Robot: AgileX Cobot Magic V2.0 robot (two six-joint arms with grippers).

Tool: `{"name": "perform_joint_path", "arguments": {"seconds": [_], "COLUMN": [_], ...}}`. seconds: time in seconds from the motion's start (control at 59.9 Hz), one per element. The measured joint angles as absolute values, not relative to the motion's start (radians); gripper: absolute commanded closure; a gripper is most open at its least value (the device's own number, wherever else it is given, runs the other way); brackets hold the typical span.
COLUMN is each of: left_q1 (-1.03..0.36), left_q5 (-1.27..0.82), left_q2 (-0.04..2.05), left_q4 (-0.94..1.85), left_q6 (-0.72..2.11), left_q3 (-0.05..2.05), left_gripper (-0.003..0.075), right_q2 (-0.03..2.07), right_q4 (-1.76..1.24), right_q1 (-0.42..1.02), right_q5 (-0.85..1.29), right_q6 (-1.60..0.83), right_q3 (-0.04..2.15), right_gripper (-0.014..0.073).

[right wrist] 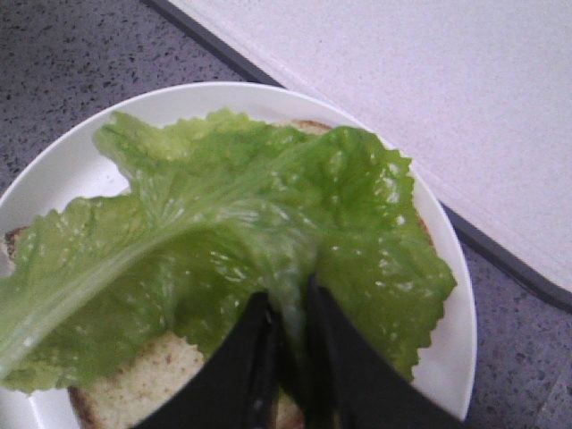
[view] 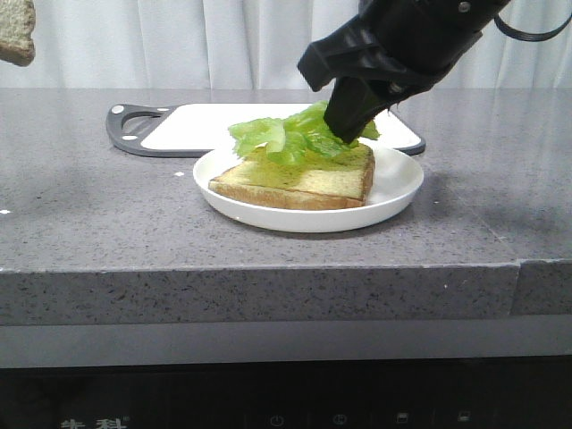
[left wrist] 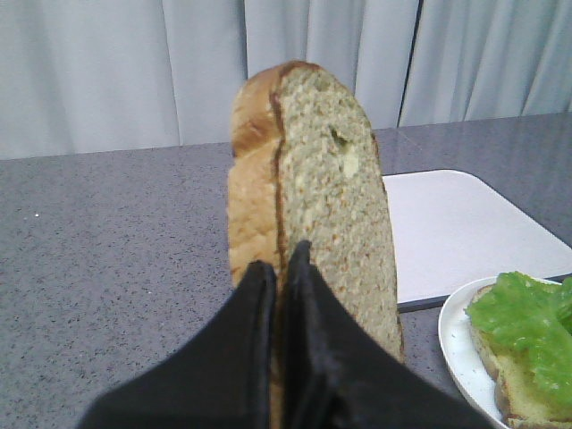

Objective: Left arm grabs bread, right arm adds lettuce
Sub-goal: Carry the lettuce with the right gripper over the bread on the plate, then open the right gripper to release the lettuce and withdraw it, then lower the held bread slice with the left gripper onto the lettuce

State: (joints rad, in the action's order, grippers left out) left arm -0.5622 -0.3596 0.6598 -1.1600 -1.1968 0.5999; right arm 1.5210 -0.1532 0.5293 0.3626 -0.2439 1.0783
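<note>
My left gripper (left wrist: 279,268) is shut on the bread (left wrist: 313,214), a thick tan slice with a brown crust and a small dimple, held on edge well above the counter. In the front view only a corner of that bread (view: 16,36) shows at the top left. My right gripper (right wrist: 288,299) is shut on the ruffled green lettuce (right wrist: 232,241) and holds it down on a thinner yellowish slice (view: 299,183) that lies on the white plate (view: 393,192). In the front view the right gripper (view: 344,134) pinches the lettuce (view: 286,138) at the slice's far edge.
A white cutting board with a dark rim and handle (view: 179,125) lies behind the plate; it also shows in the left wrist view (left wrist: 465,228). The grey counter's front edge (view: 268,268) runs just in front of the plate. Curtains hang behind.
</note>
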Motion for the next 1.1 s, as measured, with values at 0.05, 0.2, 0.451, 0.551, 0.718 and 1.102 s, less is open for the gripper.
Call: {"name": "perform_joint_path", "arguments": {"seconds": [0.05,0.2,0.451,0.551,0.718,1.102], "left_q1": [-0.562,-0.562,-0.562,-0.562,-0.562,-0.562], "left_q5": [-0.359,-0.359,-0.359,-0.359,-0.359,-0.392], "left_q2": [0.660,0.660,0.660,0.660,0.660,0.752], "left_q4": [-1.160,-1.160,-1.160,-1.160,-1.149,-0.780], "left_q6": [-1.197,-1.197,-1.197,-1.197,-1.197,-1.096], "left_q3": [0.600,0.600,0.600,0.600,0.600,0.639], "left_gripper": [0.0741,0.0741,0.0741,0.0741,0.0741,0.0741], "right_q2": [1.522,1.530,1.526,1.500,1.392,1.091], "right_q4": [-0.153,-0.153,-0.153,-0.153,-0.153,-0.199], "right_q1": [0.527,0.522,0.519,0.519,0.519,0.519], "right_q5": [0.364,0.374,0.373,0.367,0.390,0.529], "right_q6": [-0.244,-0.244,-0.244,-0.244,-0.244,-0.219], "right_q3": [1.078,1.078,1.078,1.078,1.078,1.034], "right_gripper": [0.0434,0.0255,0.0080,0.0080,0.0197,0.0654]}}
